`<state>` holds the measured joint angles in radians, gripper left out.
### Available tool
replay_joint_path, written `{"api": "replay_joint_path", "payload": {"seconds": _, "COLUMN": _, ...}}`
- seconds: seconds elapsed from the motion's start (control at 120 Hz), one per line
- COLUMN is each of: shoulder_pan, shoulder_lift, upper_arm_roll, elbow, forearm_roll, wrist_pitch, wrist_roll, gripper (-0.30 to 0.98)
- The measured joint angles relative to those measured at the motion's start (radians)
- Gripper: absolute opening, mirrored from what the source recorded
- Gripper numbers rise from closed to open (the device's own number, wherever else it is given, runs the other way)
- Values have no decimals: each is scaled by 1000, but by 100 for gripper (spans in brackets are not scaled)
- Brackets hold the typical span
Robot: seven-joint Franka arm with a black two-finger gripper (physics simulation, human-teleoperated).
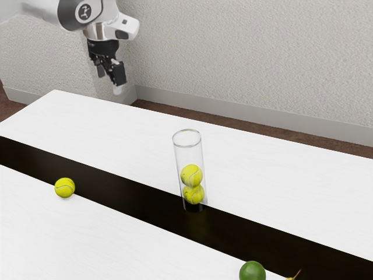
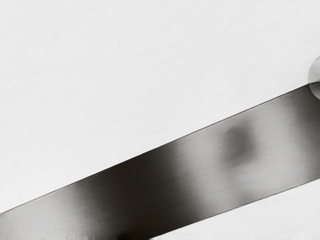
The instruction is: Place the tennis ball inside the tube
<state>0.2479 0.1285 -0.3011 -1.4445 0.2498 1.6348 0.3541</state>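
yellow fuzzy tennis ball [image 1: 64, 187], loose on white counter [image 1: 280, 181], at the edge of its black band [image 1: 134, 198]. clear cylindrical tube [image 1: 190, 158], standing; two yellow balls [image 1: 192, 175] stacked inside. black two-finger gripper [image 1: 111, 83], raised; jaws apart, empty. round green object [image 1: 252, 272].
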Motion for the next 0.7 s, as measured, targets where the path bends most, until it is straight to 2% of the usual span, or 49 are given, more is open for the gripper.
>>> {"api": "replay_joint_path", "payload": {"seconds": 0.075, "shoulder_pan": 0, "shoulder_lift": -6, "upper_arm_roll": 11, "elbow": -32, "forearm_roll": 1, "wrist_pitch": -1, "wrist_roll": 21, "gripper": 69}}
{"api": "replay_joint_path", "payload": {"seconds": 0.292, "shoulder_pan": 94, "shoulder_lift": -49, "upper_arm_roll": 14, "elbow": -266, "forearm_roll": 0, "wrist_pitch": 1, "wrist_roll": 67, "gripper": 69}}
{"api": "replay_joint_path", "payload": {"seconds": 0.408, "shoulder_pan": 163, "shoulder_lift": -52, "upper_arm_roll": 16, "elbow": -389, "forearm_roll": -21, "wrist_pitch": 23, "wrist_roll": 81, "gripper": 69}}
{"api": "replay_joint_path", "payload": {"seconds": 0.55, "shoulder_pan": 268, "shoulder_lift": -72, "upper_arm_roll": 16, "elbow": -534, "forearm_roll": -26, "wrist_pitch": 119, "wrist_roll": 90, "gripper": 69}}
{"api": "replay_joint_path", "payload": {"seconds": 0.7, "shoulder_pan": 330, "shoulder_lift": -39, "upper_arm_roll": 16, "elbow": -637, "forearm_roll": -33, "wrist_pitch": 287, "wrist_roll": 92, "gripper": 69}}
